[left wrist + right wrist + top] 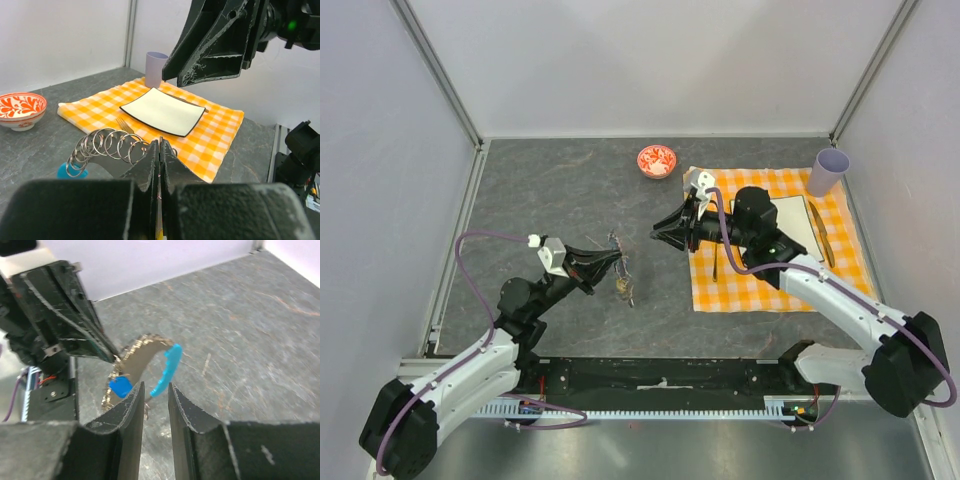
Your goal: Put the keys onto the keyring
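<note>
My left gripper (pixel 616 261) is shut on the thin wire of the keyring (pixel 134 347) and holds it above the table. The wire carries several small silver rings (pixel 107 144) and a curved light-blue strip (pixel 168 369). A dark blue key head (pixel 120 386) hangs on the loop, but it does not show in the left wrist view (pixel 70 172). Keys (pixel 624 288) hang just below the left fingertips. My right gripper (pixel 156 386) is open with a narrow gap and empty. Its tips are just short of the light-blue strip, and in the top view it (pixel 660 233) faces the left gripper.
An orange checked cloth (pixel 740 290) lies at the right with a white plate (pixel 798 225), a fork (pixel 715 265) and a lilac cup (pixel 828 172). A red-and-white bowl (pixel 657 160) stands at the back. Grey walls enclose the table.
</note>
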`<action>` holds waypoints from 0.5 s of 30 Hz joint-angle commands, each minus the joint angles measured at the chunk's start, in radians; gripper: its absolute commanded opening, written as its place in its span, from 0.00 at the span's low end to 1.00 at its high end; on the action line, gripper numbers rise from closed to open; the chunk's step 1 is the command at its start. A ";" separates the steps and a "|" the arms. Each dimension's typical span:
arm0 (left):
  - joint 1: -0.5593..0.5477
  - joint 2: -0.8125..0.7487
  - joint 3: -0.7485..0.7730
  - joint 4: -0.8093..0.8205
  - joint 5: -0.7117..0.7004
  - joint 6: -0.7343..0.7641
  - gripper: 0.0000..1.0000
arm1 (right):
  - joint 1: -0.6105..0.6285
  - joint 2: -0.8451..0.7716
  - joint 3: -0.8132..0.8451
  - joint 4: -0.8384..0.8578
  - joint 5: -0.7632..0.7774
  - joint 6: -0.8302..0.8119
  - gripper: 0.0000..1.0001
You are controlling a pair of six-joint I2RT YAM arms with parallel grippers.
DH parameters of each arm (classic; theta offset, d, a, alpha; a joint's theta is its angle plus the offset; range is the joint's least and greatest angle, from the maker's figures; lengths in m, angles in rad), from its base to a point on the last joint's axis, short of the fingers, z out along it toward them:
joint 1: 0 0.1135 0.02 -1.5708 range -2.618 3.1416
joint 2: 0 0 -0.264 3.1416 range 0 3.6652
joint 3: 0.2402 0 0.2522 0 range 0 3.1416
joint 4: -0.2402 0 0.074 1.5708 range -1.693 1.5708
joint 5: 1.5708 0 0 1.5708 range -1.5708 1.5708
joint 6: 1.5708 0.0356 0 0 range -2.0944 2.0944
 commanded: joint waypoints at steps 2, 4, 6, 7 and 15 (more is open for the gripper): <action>-0.003 -0.005 0.019 0.136 0.053 0.035 0.02 | -0.004 0.062 0.063 0.031 -0.314 -0.035 0.33; -0.002 0.004 0.019 0.157 0.073 0.023 0.02 | -0.004 0.095 0.063 0.098 -0.352 -0.003 0.32; -0.003 0.018 0.023 0.179 0.082 0.012 0.02 | -0.002 0.121 0.071 0.146 -0.395 0.013 0.30; -0.003 0.021 0.023 0.183 0.084 0.009 0.02 | -0.002 0.127 0.072 0.155 -0.402 0.016 0.30; -0.003 0.036 0.038 0.199 0.107 0.003 0.02 | 0.011 0.171 0.077 0.210 -0.435 0.025 0.29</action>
